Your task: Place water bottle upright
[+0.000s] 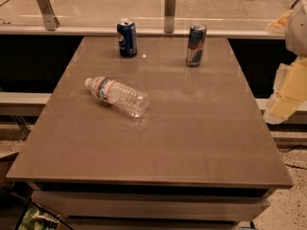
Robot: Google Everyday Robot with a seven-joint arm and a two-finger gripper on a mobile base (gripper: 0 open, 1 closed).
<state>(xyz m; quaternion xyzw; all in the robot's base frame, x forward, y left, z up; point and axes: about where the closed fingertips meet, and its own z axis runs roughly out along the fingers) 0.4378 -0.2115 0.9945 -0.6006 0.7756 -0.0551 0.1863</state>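
The water bottle (118, 96) is a clear ribbed plastic bottle with a white cap and a white, red and blue label band. It lies on its side left of the middle of the brown table (192, 138), with its cap pointing to the back left. My gripper (287, 98) shows as a pale shape at the right edge of the view, beyond the table's right side. It is well apart from the bottle and holds nothing that I can see.
A dark blue soda can (127, 38) stands upright at the back left of the table. A slim blue-silver energy drink can (195, 45) stands at the back right. A glass railing with metal posts (170, 4) runs behind the table.
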